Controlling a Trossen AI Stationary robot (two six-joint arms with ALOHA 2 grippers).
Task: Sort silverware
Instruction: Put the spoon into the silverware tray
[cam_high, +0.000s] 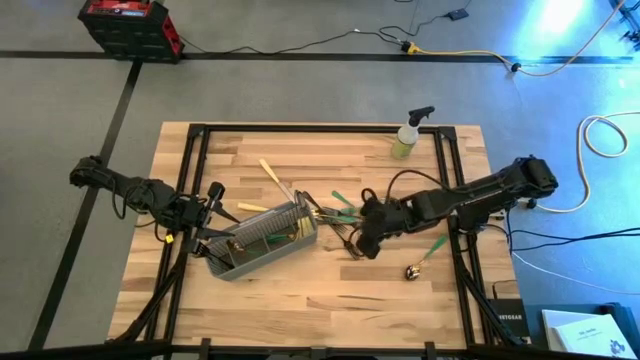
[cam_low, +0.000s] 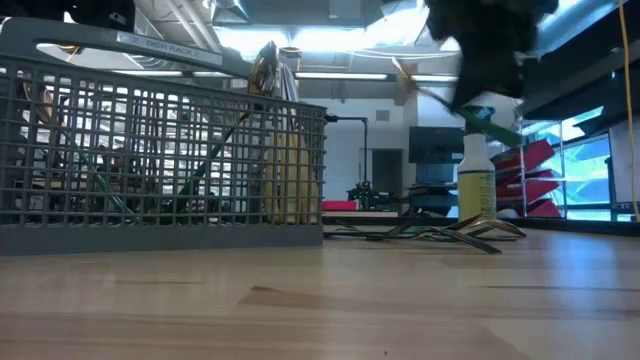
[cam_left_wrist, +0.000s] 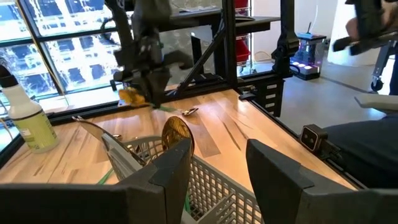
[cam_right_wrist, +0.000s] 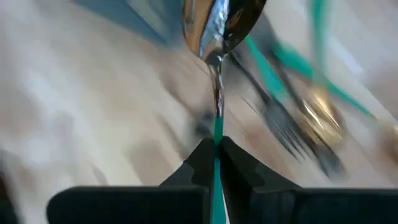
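Note:
The grey wire-mesh caddy (cam_high: 265, 240) stands left of the table's middle, with cream-handled and green-handled silverware (cam_high: 277, 183) sticking up out of it. More silverware lies in a loose pile (cam_high: 338, 215) on the table right of the caddy. My right gripper (cam_high: 364, 246) hangs over that pile's near edge, shut on a green-handled spoon (cam_right_wrist: 219, 93). My left gripper (cam_left_wrist: 217, 177) is at the caddy's left end (cam_high: 212, 240). It is open, one finger over the caddy's inside and one outside the mesh wall (cam_left_wrist: 214, 186). My left gripper: I cannot tell whether its fingers touch the caddy's wall. My right gripper pinches the spoon's slim green handle (cam_right_wrist: 217, 135) between its two fingertips and slants down from the table's right. The spoon reaches out beyond the fingers along their line, silver bowl (cam_right_wrist: 224, 22) foremost, lifted clear of the table.
A yellow-green spray bottle (cam_high: 408, 135) stands at the far edge, right of centre. One green-handled spoon (cam_high: 424, 260) lies alone on the table, near side of my right arm. The near strip of the table is bare wood (cam_high: 320, 310).

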